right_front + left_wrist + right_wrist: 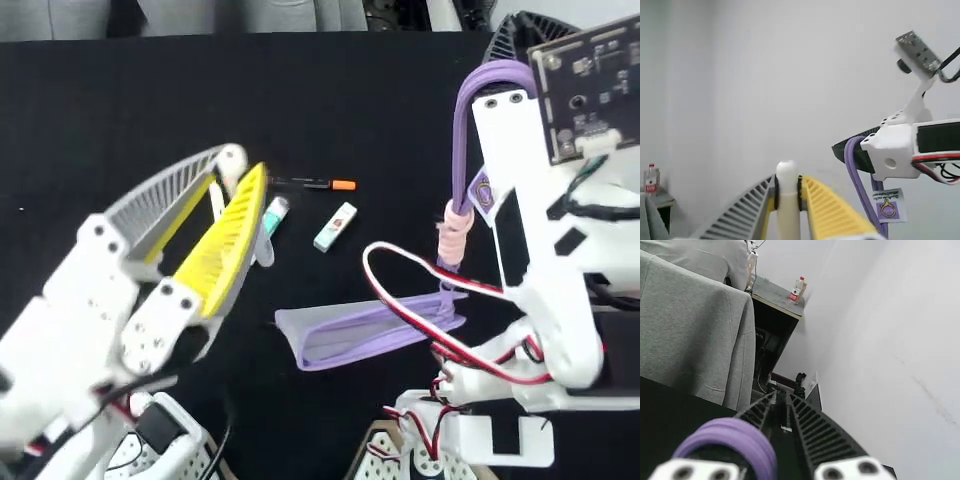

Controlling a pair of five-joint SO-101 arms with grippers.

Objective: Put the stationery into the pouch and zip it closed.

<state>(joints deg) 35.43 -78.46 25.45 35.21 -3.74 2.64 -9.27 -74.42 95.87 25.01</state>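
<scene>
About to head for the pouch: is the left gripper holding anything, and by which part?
Yes: a white pen, pinched between the left gripper's yellow and grey fingers just behind its rounded end.

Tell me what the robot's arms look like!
Both are white and blocky. The left arm has ribbed fingers, one grey and one yellow. The right arm has black ribbed fingers, red, white and black cables, and a small circuit board.
</scene>
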